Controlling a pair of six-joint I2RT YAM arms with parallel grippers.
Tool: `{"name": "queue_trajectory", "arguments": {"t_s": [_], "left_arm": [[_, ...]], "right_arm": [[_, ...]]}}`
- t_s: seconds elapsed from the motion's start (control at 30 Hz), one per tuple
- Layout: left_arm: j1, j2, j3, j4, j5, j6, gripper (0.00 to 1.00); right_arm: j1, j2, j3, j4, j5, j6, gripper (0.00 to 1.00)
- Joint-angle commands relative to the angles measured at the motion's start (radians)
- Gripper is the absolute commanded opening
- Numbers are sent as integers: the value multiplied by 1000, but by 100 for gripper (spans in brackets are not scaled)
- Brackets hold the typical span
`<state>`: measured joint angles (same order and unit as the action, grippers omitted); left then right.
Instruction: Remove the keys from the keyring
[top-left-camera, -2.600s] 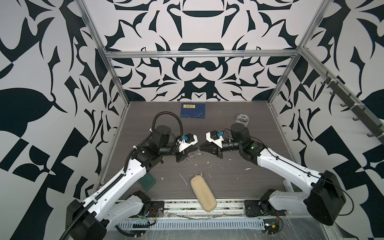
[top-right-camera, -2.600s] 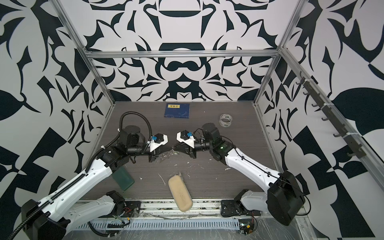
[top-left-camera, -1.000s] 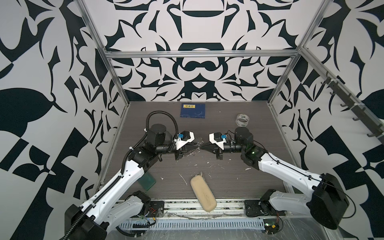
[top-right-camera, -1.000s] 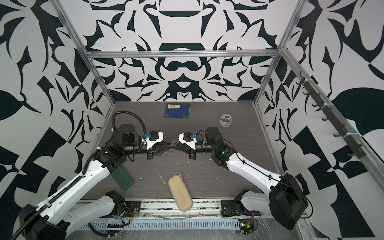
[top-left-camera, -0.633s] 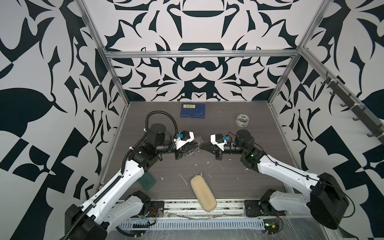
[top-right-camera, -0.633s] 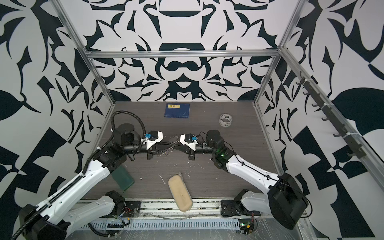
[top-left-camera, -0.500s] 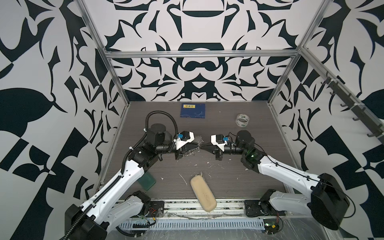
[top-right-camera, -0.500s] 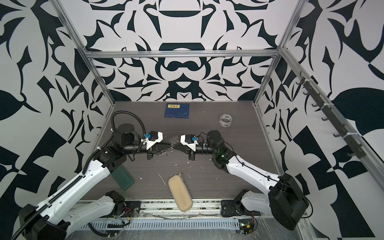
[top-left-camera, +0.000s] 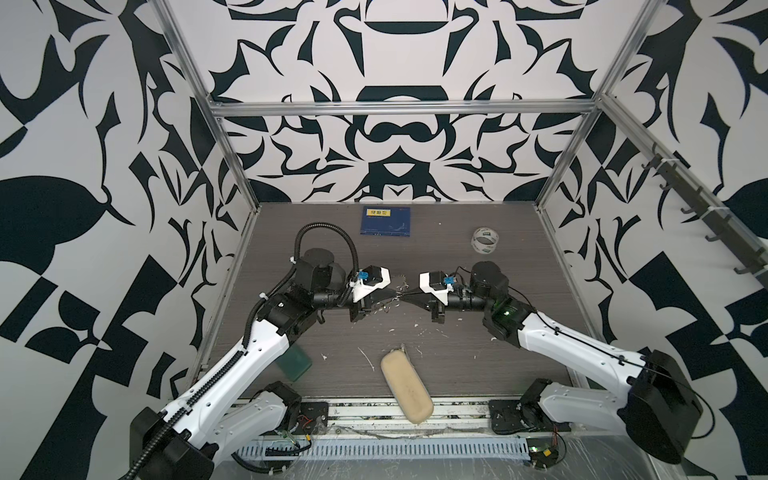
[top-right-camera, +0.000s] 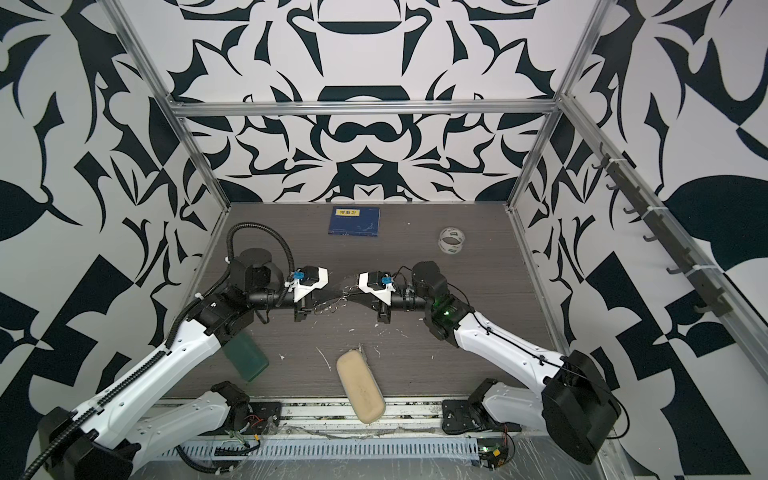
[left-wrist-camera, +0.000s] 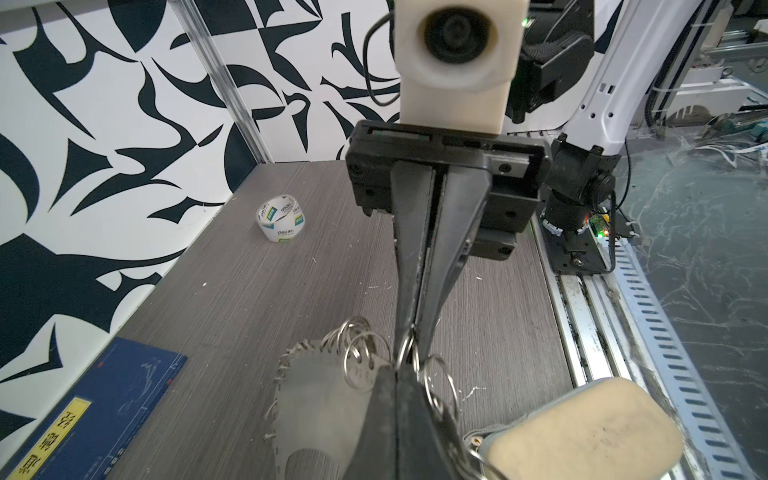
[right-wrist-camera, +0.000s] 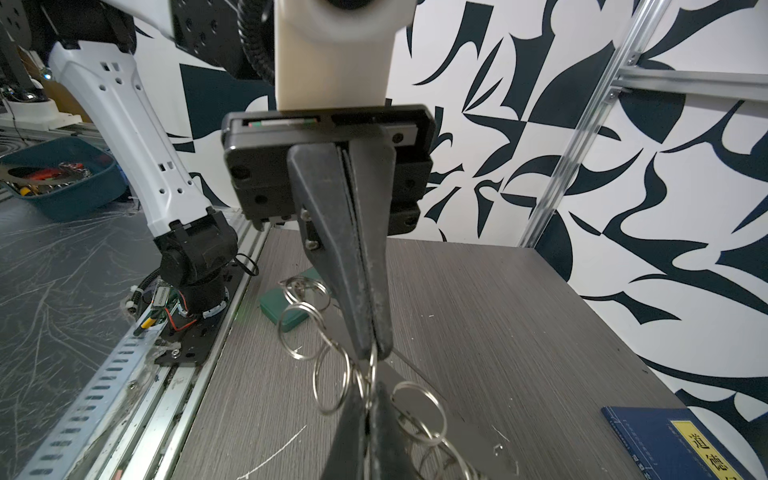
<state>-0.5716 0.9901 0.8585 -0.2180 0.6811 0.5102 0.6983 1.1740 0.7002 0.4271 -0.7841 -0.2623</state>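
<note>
In both top views my two grippers meet tip to tip above the middle of the table. The left gripper (top-left-camera: 395, 296) (left-wrist-camera: 399, 372) is shut on a wire ring of the keyring (left-wrist-camera: 357, 353), a bunch of linked silvery rings. The right gripper (top-left-camera: 406, 296) (right-wrist-camera: 368, 388) pinches a ring of the same bunch from the opposite side, its fingers almost together. Loose rings (right-wrist-camera: 295, 328) dangle below the tips, seen small in a top view (top-right-camera: 328, 309). A flat grey tag (left-wrist-camera: 307, 399) with a stitched edge hangs with them. I cannot make out the keys among the rings.
A clear printed tape roll (top-left-camera: 484, 240) and a blue booklet (top-left-camera: 385, 221) lie at the back. A beige pouch (top-left-camera: 406, 386) overhangs the front edge. A green block (top-left-camera: 295, 365) sits under the left arm. White flecks litter the table.
Since the earliest frames both grippers have barely moved and stayed nearly tip to tip. The left jaws have closed on the rings. The arms have barely shifted in the last half second.
</note>
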Motion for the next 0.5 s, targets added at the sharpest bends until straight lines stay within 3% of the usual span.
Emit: {"name": "queue_trajectory", "arguments": {"t_s": [0.0, 0.13, 0.47], "left_arm": [[7, -30, 42, -73, -82, 59, 0], [6, -29, 65, -141, -100, 82, 0], [4, -39, 62, -150, -103, 95, 0]], "right_arm": [[9, -46, 51, -65, 34, -40, 22], [4, -66, 48, -92, 71, -56, 29], [0, -45, 104, -105, 60, -49, 24]]}}
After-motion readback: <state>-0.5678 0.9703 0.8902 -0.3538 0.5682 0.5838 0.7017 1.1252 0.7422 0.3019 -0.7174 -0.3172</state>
